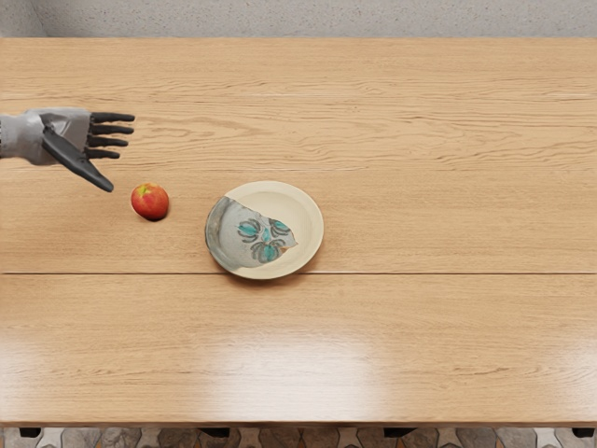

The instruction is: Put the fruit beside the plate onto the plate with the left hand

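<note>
Hovering with the left hand (89, 140) spread wide and gripping nothing, up and to the left of the apple (150, 202). Spotting that apple sitting on the table (420, 140) just beside the plate (308, 210), off its left rim, not on it yet. Risking a rolling fruit here: clipping it with the thumb on the descent, probably sending it away. Risking a loose grasp too, dropping short or bumping the plate.

- The left hand (75, 135) has a matte grey, boxy palm shell with angular, faceted panels.
- Its fingers (112, 119) are slim, black and segmented, with rounded tips.
- The thumb (82, 165) is black too, and thicker than the fingers.
- The forearm (17, 135) is a smooth, lighter silver-grey casing behind the wrist.
</note>
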You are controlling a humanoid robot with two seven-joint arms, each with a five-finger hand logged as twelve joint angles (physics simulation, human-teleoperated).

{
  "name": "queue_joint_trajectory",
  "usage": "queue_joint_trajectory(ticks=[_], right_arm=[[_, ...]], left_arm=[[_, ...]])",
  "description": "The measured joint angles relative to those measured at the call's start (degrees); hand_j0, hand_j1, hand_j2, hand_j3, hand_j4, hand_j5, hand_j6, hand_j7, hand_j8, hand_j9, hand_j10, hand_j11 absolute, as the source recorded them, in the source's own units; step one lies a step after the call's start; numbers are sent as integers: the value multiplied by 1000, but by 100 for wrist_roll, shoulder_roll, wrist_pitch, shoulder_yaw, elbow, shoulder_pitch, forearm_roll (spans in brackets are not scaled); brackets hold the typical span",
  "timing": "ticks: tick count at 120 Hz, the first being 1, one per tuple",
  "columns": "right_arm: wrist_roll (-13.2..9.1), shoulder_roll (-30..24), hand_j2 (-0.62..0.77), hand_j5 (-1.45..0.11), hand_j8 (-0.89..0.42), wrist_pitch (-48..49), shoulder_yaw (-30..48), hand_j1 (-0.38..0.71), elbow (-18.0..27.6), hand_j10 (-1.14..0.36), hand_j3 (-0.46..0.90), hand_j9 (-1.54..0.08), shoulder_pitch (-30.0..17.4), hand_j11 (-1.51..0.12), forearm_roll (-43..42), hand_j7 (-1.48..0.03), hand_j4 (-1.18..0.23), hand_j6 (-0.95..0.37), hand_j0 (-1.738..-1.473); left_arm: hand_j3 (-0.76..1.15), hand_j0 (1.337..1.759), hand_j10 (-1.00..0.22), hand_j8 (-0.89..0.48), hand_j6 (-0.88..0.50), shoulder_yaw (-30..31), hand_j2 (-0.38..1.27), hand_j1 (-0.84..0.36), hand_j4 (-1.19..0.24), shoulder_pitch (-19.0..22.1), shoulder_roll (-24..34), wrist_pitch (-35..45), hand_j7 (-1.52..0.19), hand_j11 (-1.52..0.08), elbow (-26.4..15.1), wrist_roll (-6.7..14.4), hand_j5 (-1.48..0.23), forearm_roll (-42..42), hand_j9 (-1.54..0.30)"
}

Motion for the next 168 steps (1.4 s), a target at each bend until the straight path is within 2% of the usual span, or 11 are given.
queue_joint_trajectory(ticks=[17, 29, 33, 43, 51, 69, 96, 107, 119, 139, 168], right_arm=[[-19, 0, -3, -17, -13, 0, 9, -333, 4, -13, 0, -17, 0, -17, 13, -17, -13, -13, -1658], [-24, 0, -3, -17, -13, -2, 11, -333, 0, -13, 0, -17, 0, -17, 13, -17, -13, -13, -1658], [-24, 0, -3, -17, -13, -2, 11, -333, 0, -13, 0, -17, 0, -17, 14, -17, -13, -13, -1658], [-25, 0, -3, -17, -13, -2, 12, -333, -1, -13, 0, -17, 0, -17, 15, -17, -13, -13, -1658], [-26, 0, -3, -17, -13, -2, 14, -333, -2, -13, 0, -17, 0, -17, 12, -17, -13, -13, -1658], [-26, 0, -3, -17, -13, -2, 13, -333, -7, -13, 0, -17, 0, -17, 12, -17, -13, -13, -1658], [-26, 0, -3, -17, -13, -2, 12, -333, -9, -13, 0, -17, 0, -17, 9, -17, -13, -13, -1658], [-26, 0, -3, -17, -13, -2, 12, -333, -10, -13, 0, -17, 0, -17, 9, -17, -13, -13, -1658], [-26, 0, -3, -17, -13, -2, 13, -333, -8, -13, 0, -17, 0, -17, 10, -17, -13, -13, -1658], [-26, 0, -3, -17, -13, -2, 12, -333, -8, -13, 0, -17, 0, -17, 10, -17, -13, -13, -1658], [-26, 0, -3, -17, -13, -2, 12, -333, -11, -13, 0, -17, 0, -17, 9, -17, -13, -13, -1658]], left_arm=[[0, 1658, -1, -1, -1, -7, 0, 349, -1, -103, -46, 0, 0, 0, -3, 41, 0, 82, 0], [0, 1658, -1, -1, -2, -15, 0, 349, -1, -182, -34, 0, 0, 0, -16, 396, 0, 276, 0], [0, 1658, -1, -1, -2, -15, 1, 349, -1, -361, -32, -1, 0, 0, -22, 510, 0, 338, 0], [0, 1658, -1, -2, -2, -19, 0, 349, -2, -826, -45, 0, 0, 0, -75, 1050, 0, 588, 0], [0, 1658, -1, -2, -2, -23, 0, 349, -2, -1043, -53, 0, 0, 0, -140, 1305, 0, 832, 0], [0, 1658, -2, -2, -3, -26, 0, 349, -2, -1281, -38, 0, 0, 0, -983, 1634, 0, 2067, 0], [0, 1658, -4, -5, -6, -13, 0, 347, -5, -1590, -261, 2, -3, -2, -2318, 1748, -3, 3672, -2], [0, 1658, -21, -22, -22, 268, 4, 328, -21, -1677, -274, 2, -24, -24, -2745, 1757, -24, 4160, -24], [0, 1658, -21, -22, -22, 548, 4, 328, -21, -1780, -268, 2, -24, -24, -2908, 1761, -24, 4495, -24], [0, 1658, -11, -12, -13, 713, 2, 340, -12, -1772, -433, 2, -11, -11, -2994, 1763, -11, 4385, -11], [0, 1658, -5, -6, -7, 866, 1, 347, -6, -1485, -521, 2, -3, -3, -3136, 1763, -4, 5141, -3]])
